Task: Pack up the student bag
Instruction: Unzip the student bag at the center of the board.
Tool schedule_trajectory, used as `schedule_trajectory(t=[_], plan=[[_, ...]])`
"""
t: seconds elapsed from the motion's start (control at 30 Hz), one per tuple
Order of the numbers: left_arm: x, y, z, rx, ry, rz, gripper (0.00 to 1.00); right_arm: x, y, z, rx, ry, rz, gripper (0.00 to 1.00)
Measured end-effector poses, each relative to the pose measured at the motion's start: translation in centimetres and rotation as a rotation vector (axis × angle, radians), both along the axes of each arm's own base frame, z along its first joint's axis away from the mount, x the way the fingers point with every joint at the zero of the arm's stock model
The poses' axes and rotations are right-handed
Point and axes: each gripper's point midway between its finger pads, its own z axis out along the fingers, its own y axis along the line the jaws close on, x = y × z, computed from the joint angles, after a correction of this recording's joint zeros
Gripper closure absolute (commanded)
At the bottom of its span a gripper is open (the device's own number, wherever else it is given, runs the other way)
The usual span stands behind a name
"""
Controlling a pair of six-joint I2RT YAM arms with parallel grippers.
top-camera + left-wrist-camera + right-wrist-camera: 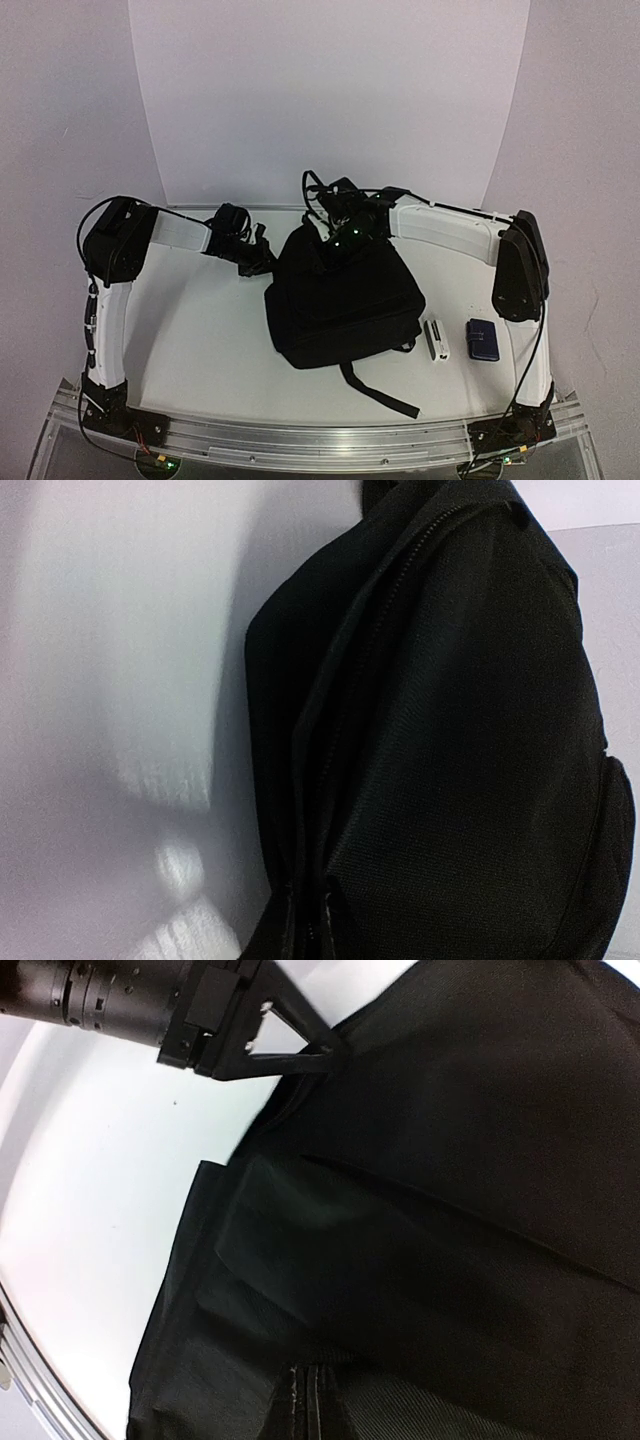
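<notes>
The student bag (340, 300), a large black fabric backpack, lies in the middle of the table with a strap (382, 392) trailing toward the front. My left gripper (265, 258) is at the bag's upper left edge. In the left wrist view its narrow-set fingers (290, 925) pinch the dark seam beside the zip (400, 570). The right wrist view shows that gripper (325, 1057) touching the bag's rim. My right gripper (343, 240) sits on the bag's top end, shut, with its fingertips (300, 1400) buried in black fabric (420, 1210).
A small white oblong object (437, 340) and a small dark-blue case (484, 338) lie right of the bag. A metal rail (320, 440) runs along the table's front edge. A white backdrop stands behind.
</notes>
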Motion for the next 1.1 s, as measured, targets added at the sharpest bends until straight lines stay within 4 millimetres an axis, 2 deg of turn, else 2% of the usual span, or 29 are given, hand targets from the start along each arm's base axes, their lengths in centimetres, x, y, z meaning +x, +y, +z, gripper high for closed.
schedule_trajectory(t=[0.17,0.33,0.47,0.63,0.8,0.87,1.1], plan=[[-1.9,1.3,-0.2,-0.027,0.009,0.023,1.00,0.2,-1.3,-1.1,-0.034,0.003,-0.001,1.00],[-5.2,3.1,0.0,-0.025,0.038,0.051,1.00,0.7,-4.6,-2.5,-0.086,0.026,-0.026,1.00],[-7.6,4.1,0.3,-0.023,0.047,0.065,1.00,2.0,-6.7,-1.8,-0.095,0.008,-0.050,1.00],[-9.9,5.2,0.0,-0.009,0.065,0.079,1.00,4.7,-9.3,-0.6,-0.118,-0.048,-0.091,1.00],[-10.7,5.9,-0.1,0.003,0.067,0.088,1.00,8.3,-11.3,1.1,-0.129,-0.118,-0.140,1.00],[-10.7,5.9,-0.1,0.006,0.065,0.091,1.00,9.7,-11.8,1.2,-0.132,-0.134,-0.149,1.00],[-11.2,6.3,0.5,-0.010,0.043,0.107,1.00,12.6,-12.6,-2.0,-0.149,-0.096,-0.163,1.00]])
